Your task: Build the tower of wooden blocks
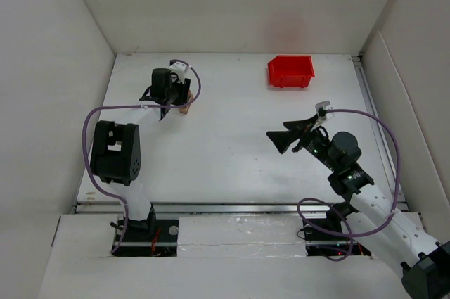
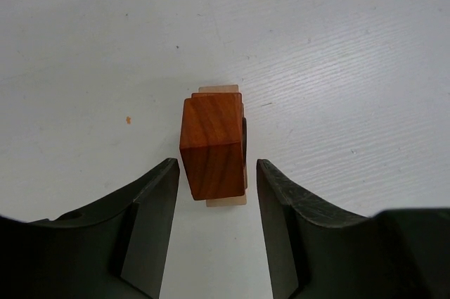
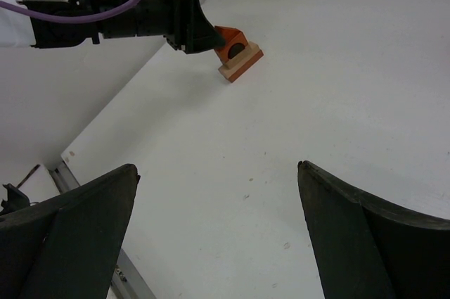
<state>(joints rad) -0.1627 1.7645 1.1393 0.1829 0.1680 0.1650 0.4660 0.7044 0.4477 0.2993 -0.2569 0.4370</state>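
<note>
The tower (image 1: 184,107) stands at the far left of the table: a reddish-brown arch block (image 2: 212,144) on a tan base block (image 2: 226,202). It also shows in the right wrist view (image 3: 235,56). My left gripper (image 1: 167,107) is open over it. In the left wrist view its fingers (image 2: 158,200) stand either side of the block's near end with small gaps, gripping nothing. My right gripper (image 1: 278,138) is open and empty over bare table at mid right, and it also shows in its own wrist view (image 3: 218,169). No other wood blocks are in view.
A red plastic bin (image 1: 290,71) sits at the back right. White walls enclose the table on the left, back and right. A metal rail (image 1: 232,207) runs along the near edge.
</note>
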